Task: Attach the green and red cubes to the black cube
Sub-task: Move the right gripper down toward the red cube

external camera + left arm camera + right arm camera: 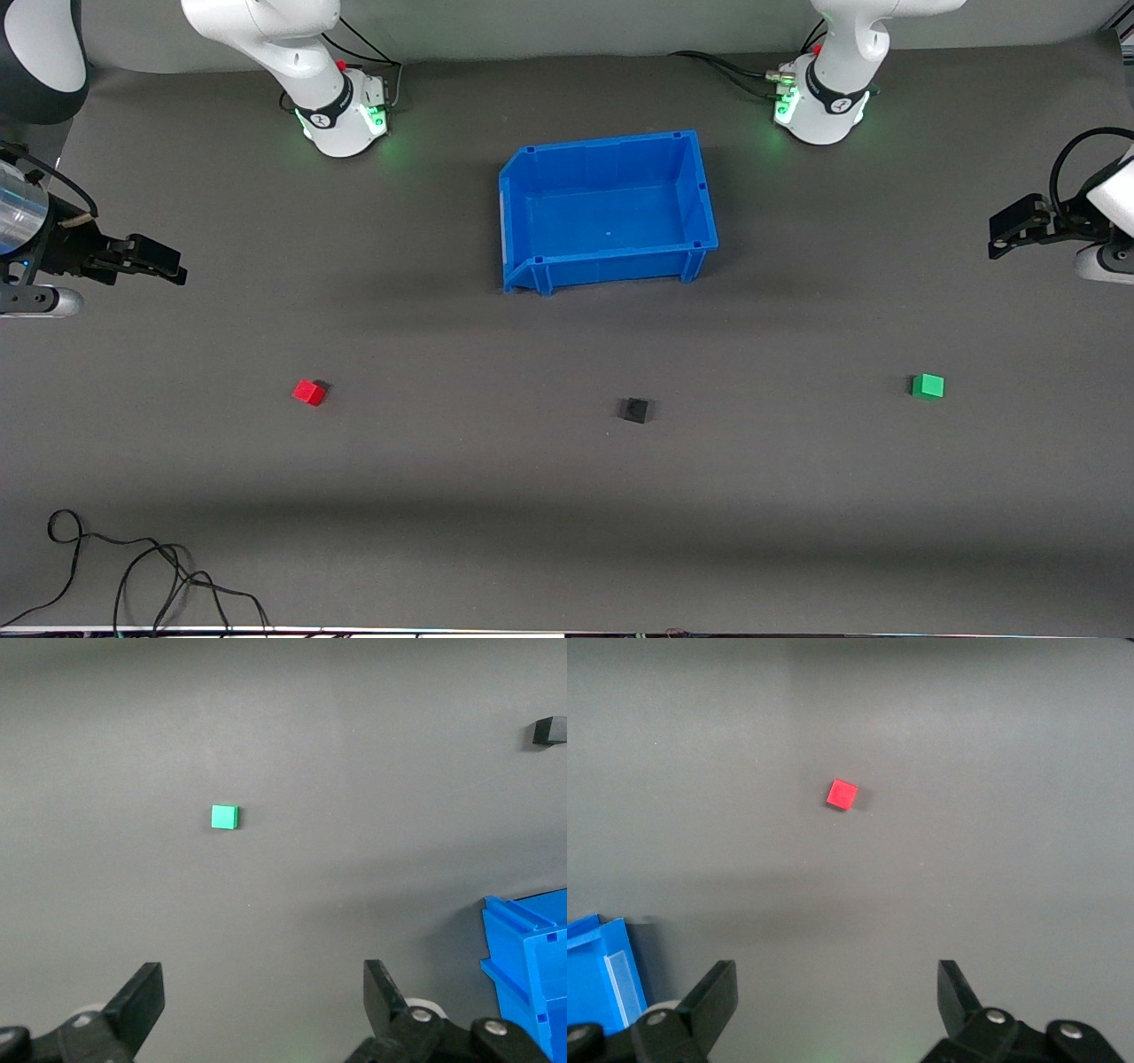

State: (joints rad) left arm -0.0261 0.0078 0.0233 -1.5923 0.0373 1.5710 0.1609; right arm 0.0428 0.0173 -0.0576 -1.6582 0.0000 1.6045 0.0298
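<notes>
Nothing is joined yet: the three cubes lie well apart in a rough row on the desk [567, 532], all nearer the front camera than the blue bin [523, 190]. The black cube [634, 409] sits about midway, the red cube [308, 392] toward the right arm's end and the green cube [928, 386] toward the left arm's end. The left end effector [264, 997] hangs over the desk at its own end, fingers spread wide and holding nothing, with the green cube lying clear in its wrist view. The right end effector [837, 997] hangs likewise at its end, also spread and empty, looking down on the red cube. This appears to be the opening step, before either pickup. Next, each arm probably needs to descend over its own cube, straddle it squarely with spread fingers, pinch it, then carry it in to press against a side of the black cube, which may slide if pushed from one side alone.
</notes>
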